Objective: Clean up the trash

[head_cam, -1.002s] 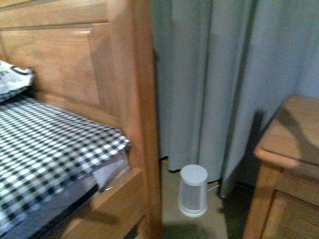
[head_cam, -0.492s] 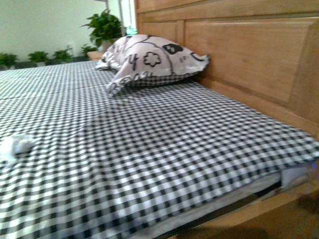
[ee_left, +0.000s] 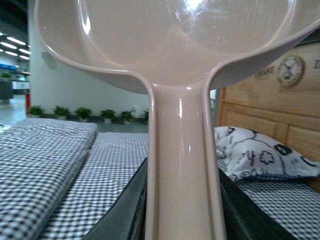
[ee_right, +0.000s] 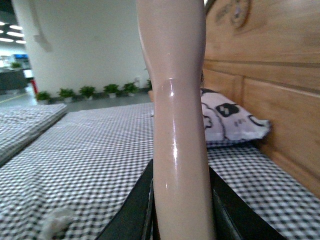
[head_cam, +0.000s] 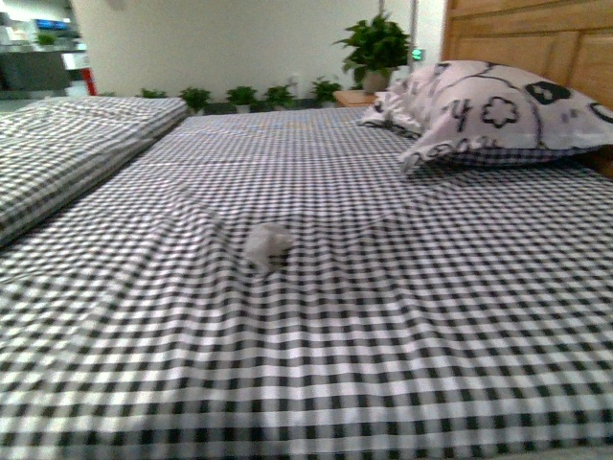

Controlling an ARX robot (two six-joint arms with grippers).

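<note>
Beige dustpan (ee_left: 185, 40), handle (ee_right: 180, 125) gripped, trash (head_cam: 267, 246) on bed (head_cam: 431, 287)

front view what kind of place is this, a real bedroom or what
Likely a bedroom display inside a larger hall: a bed with a checked sheet, a pillow by a wooden headboard, and a folded checked quilt at the foot.

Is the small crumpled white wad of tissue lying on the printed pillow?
No, the small crumpled white wad of tissue lies on the black-and-white checked bedsheet, well apart from the printed white pillow.
</note>
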